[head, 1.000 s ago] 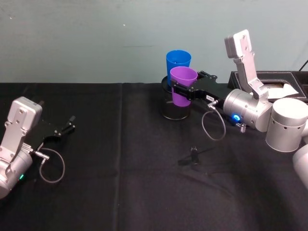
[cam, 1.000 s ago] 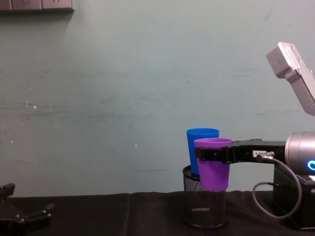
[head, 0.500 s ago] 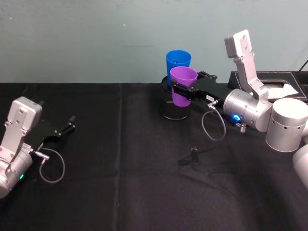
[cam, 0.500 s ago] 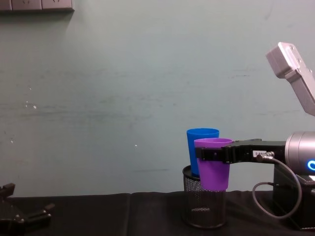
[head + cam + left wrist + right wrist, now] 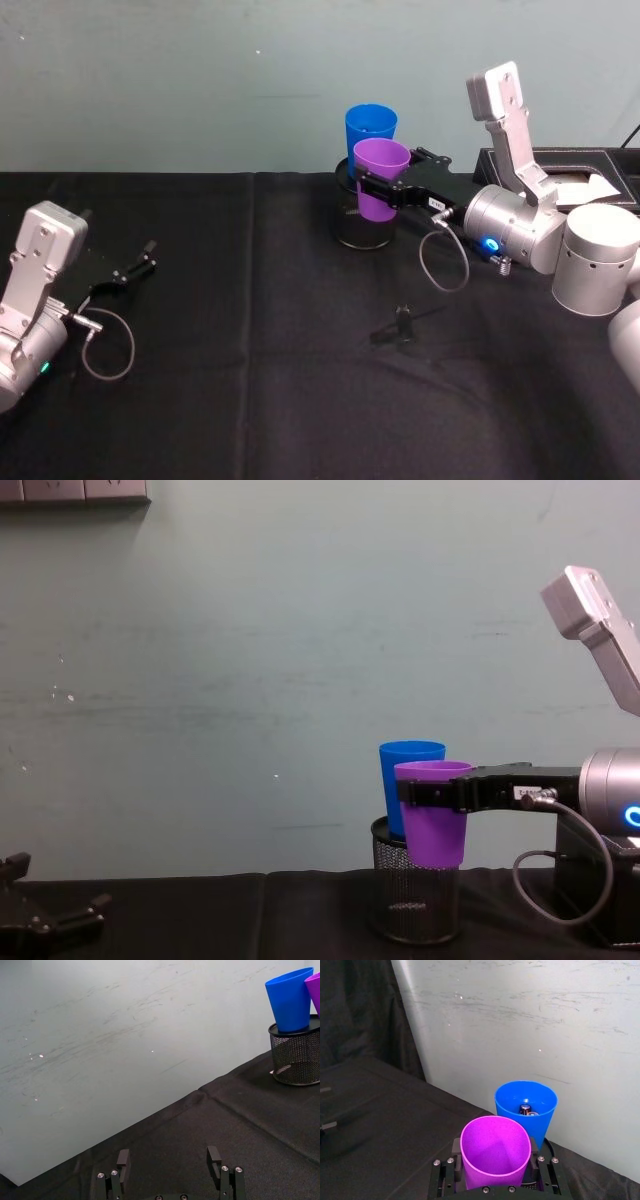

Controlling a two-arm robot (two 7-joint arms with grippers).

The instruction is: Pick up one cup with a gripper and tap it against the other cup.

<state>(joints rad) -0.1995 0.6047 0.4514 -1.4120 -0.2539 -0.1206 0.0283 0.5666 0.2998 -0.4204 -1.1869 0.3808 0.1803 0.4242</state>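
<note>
The black-covered table (image 5: 300, 400) carries the whole work area. The right arm (image 5: 520, 235) reaches in from the robot's right toward the rear centre. The left arm is parked at the left edge, well apart from both cups. The left gripper (image 5: 140, 262) lies low over the cloth with its jaws spread and nothing between them. A black mesh pen holder (image 5: 415, 905) stands near the back wall. The blue cup (image 5: 370, 125) stands upright on top of it and rises well above the mesh rim. The right gripper (image 5: 375, 190) is closed around the purple cup (image 5: 435, 815) just below the rim and holds it upright and clear of the table. The cup's base hangs at about the height of the holder's rim, on the robot's side of it. Key relation: the blue cup lies just behind the purple cup, toward the back wall, slightly to the robot's left, with its rim a little higher. Both long axes are vertical and parallel. The two cups overlap in the chest view and stand just beside each other in the right wrist view; whether they are touching cannot be told. Judgement: a short forward push by the right arm should bring the cup walls together, and the left arm has no part in it.
</note>
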